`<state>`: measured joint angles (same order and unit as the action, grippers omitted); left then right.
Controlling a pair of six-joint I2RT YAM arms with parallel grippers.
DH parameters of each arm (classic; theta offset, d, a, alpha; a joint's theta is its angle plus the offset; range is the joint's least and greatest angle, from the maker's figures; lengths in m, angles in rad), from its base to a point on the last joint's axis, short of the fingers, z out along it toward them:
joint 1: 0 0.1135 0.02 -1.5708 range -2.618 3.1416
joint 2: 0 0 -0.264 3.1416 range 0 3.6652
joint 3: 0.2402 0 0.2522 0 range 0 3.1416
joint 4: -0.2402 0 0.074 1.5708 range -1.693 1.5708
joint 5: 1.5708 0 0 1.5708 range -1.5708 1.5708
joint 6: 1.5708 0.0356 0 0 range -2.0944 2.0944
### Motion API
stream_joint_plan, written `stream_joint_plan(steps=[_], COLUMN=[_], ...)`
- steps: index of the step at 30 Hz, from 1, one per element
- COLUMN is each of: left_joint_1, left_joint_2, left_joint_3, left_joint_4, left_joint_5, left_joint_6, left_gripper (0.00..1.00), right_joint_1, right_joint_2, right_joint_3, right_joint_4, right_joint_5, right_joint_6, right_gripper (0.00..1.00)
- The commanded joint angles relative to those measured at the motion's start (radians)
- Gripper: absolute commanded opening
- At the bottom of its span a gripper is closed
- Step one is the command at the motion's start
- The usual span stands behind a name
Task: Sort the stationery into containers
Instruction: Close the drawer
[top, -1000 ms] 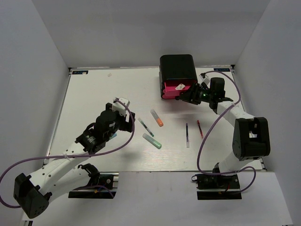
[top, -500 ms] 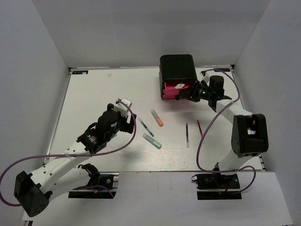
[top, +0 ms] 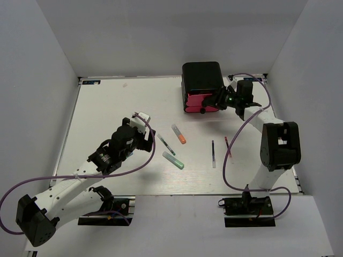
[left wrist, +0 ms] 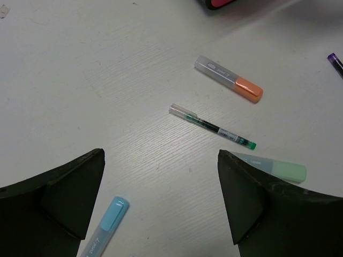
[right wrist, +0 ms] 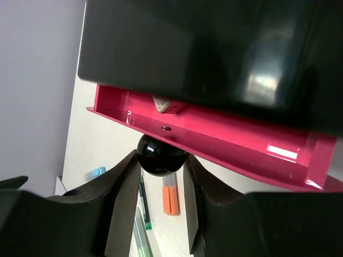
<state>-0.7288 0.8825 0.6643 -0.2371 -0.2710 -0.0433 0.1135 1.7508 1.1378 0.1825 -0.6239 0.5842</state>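
The left gripper (left wrist: 160,153) hangs over the left half of the table (top: 107,107), released: its fingers are spread wide with nothing between them. In the left wrist view the light blue marker (left wrist: 104,227) lies on the table at 7 o'clock from the gap, just beside the left finger and apart from it. The dark pen (left wrist: 211,126), clear-capped with a green tip, lies at 1 o'clock from the gap. Past it, also toward 1 o'clock, is the orange marker (left wrist: 229,78). The green marker (left wrist: 273,168) lies at 3 o'clock, with one end hidden behind the right finger. None of the four touches the gripper or another item.

In the top view, further right, the blue pen (top: 213,153) and the red pen (top: 228,146) lie near each other but not touching. Both are at about 5 o'clock from the cabinet (top: 202,77).

The cabinet stands at the back of the table, just right of centre. The right gripper (right wrist: 161,160) reaches it from the 3 o'clock side and is clenched on the black knob (right wrist: 159,154) of a pink drawer (right wrist: 225,136), a finger against each side of it. That drawer stands partly out of the cabinet. The white block (right wrist: 166,105) lies inside it, just behind the drawer front, at 12 o'clock from the knob.
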Motion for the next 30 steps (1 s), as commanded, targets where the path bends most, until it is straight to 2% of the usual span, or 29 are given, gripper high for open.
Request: stream_joint_plan(steps=[1, 13, 21, 30], left_joint_1=[-0.003, -0.003, -0.003, -0.003], left_joint_2=[-0.005, -0.005, -0.005, -0.005], left_joint_3=[-0.003, -0.003, -0.003, -0.003], left_joint_4=[-0.010, -0.010, -0.010, -0.001], left_joint_5=[0.013, 0.013, 0.022, 0.032], left_joint_6=[0.011, 0.020, 0.020, 0.029], left_gripper=[0.96, 0.96, 0.96, 0.96], right_joint_1=[0.002, 0.002, 0.006, 0.006], right_joint_2=[0.012, 0.102, 0.099, 0.052], right_joint_3=[0.086, 0.160, 0.134, 0.025], right_joint_4=[0.080, 0.104, 0.110, 0.110], right_joint_5=[0.007, 0.019, -0.010, 0.022], right_joint_6=[0.000, 0.059, 0.025, -0.043], right_gripper=[0.31, 0.32, 0.57, 0.57])
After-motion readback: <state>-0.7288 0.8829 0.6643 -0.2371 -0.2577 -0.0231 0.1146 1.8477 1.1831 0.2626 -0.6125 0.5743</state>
